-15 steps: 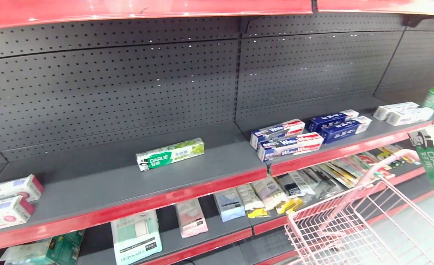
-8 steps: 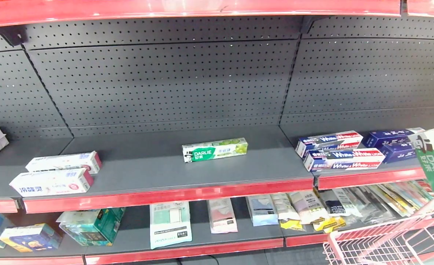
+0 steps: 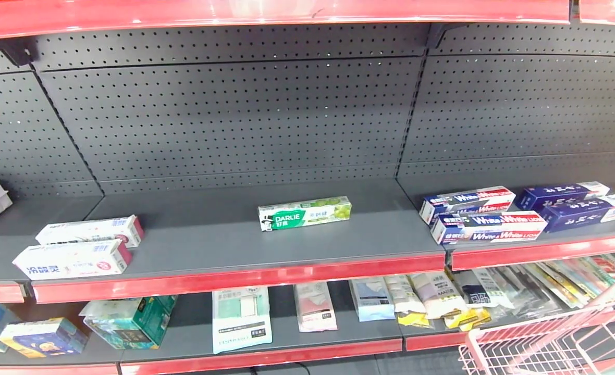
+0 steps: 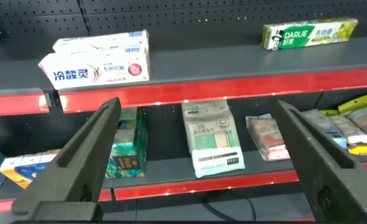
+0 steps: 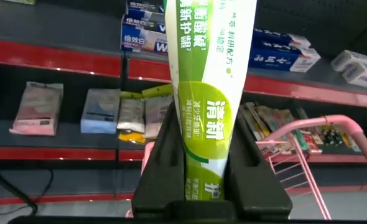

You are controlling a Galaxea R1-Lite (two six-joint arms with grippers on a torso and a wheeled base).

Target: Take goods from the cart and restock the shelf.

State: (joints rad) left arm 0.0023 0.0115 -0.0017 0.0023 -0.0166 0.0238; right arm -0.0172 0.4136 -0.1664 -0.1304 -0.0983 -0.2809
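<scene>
**Toothpaste box, green-and-white cardboard (image 5: 209, 68), held in front of the shelf**

Head view: the grey metal shelf with a red front edge (image 3: 234, 273) carries a matching green-and-white box (image 3: 304, 213) lying flat near its middle. Two white-and-pink boxes (image 3: 78, 250) lie to the left of it, and blue-and-white boxes (image 3: 487, 219) lie to the right. At the right edge a narrow white-and-green strip is probably the held toothpaste box, above the pink wire cart (image 3: 547, 344) in the lower right corner.

Left wrist view: the left gripper (image 4: 196, 104) faces the shelf front. Its black fingers (image 4: 84, 155) are spread wide with nothing between them. Beyond them, soft packets (image 4: 211, 137) lie on the tier below.

Right wrist view: the right gripper (image 5: 205, 146) has its black fingers (image 5: 165, 155) pressed against both sides of the toothpaste box's lower part. The box stands upright out of them, before the shelf. The cart's pink rim sits just beyond and below.
</scene>
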